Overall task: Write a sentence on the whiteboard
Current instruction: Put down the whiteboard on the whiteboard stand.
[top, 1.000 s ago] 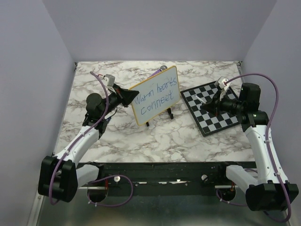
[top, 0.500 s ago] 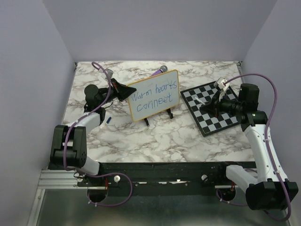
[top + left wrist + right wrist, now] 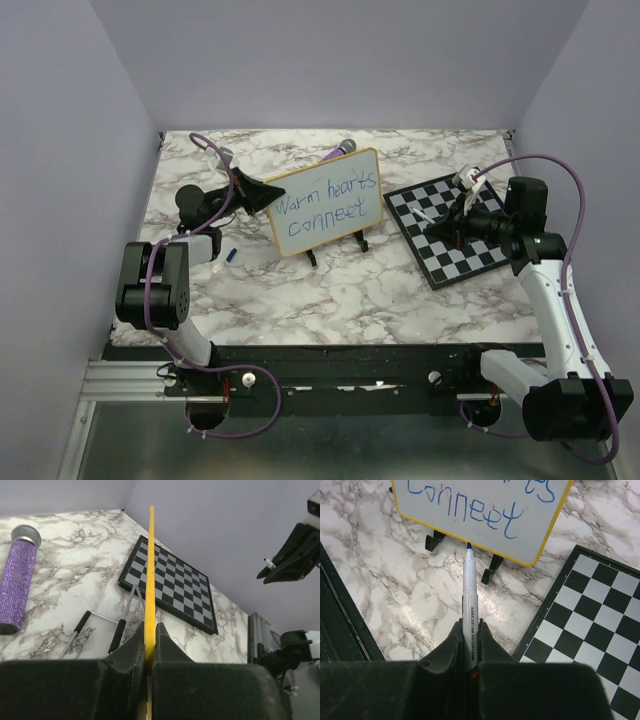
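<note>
The whiteboard (image 3: 325, 203), white with a yellow frame, is held up over the table by my left gripper. On it the sentence (image 3: 322, 200) reads "Warm hearts connect" in blue, on two lines. My left gripper (image 3: 262, 192) is shut on the board's left edge. In the left wrist view the yellow frame (image 3: 149, 570) runs edge-on out of the closed left gripper (image 3: 149, 630). My right gripper (image 3: 440, 226) hovers over the chessboard, shut on a white marker (image 3: 469, 595). The marker's blue tip points at the board's lower frame, apart from it, in the right wrist view, where the right gripper (image 3: 469, 627) is closed round its barrel.
A black-and-white chessboard (image 3: 455, 245) lies right of the whiteboard. A purple microphone (image 3: 338, 153) lies behind the board, also seen as the microphone (image 3: 17, 575). A small blue cap (image 3: 230, 256) lies on the marble near the left arm. Grey walls enclose the table.
The left arm has folded up and back toward the left, and the whiteboard has shifted slightly left and sits more level. The blue cap is still in view. The right arm has not moved.
</note>
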Controlling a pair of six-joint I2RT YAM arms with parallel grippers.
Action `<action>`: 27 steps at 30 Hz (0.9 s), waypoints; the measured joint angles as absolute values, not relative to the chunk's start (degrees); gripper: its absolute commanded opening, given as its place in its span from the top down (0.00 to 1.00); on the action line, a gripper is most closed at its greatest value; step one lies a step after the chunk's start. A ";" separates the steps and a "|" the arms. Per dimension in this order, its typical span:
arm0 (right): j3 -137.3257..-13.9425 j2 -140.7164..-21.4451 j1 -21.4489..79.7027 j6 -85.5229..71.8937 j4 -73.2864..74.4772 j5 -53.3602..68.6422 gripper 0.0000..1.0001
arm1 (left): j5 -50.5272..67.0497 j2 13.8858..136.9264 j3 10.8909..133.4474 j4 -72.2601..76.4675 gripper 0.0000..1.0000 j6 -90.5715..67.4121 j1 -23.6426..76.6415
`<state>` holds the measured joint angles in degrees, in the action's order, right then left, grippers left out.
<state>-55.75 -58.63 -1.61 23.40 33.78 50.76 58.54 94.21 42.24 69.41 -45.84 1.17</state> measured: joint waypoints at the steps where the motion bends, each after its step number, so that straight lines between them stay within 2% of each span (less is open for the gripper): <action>1: -55.75 -58.67 -1.61 23.53 33.95 50.78 1.00 | 58.63 94.94 42.24 70.32 1.00 -47.40 0.99; 6: -55.75 -59.16 -1.61 23.92 34.48 50.94 0.99 | 58.87 100.05 42.61 73.08 1.00 -58.28 0.32; 10: -55.75 -59.24 -1.61 24.03 34.52 50.96 1.00 | 59.83 100.33 42.57 72.27 1.00 -60.16 0.49; 16: -55.75 -59.35 -1.61 24.05 34.63 51.13 0.99 | 61.06 96.05 42.57 72.40 1.00 -53.91 0.49; 27: -55.75 -59.44 -1.61 24.08 34.76 51.27 0.99 | 61.08 94.94 42.98 62.94 1.00 -41.43 0.54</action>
<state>-55.75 -59.44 -1.61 24.08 34.76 51.27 61.08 94.94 42.98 62.94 -41.43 0.54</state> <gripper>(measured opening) 0.137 0.071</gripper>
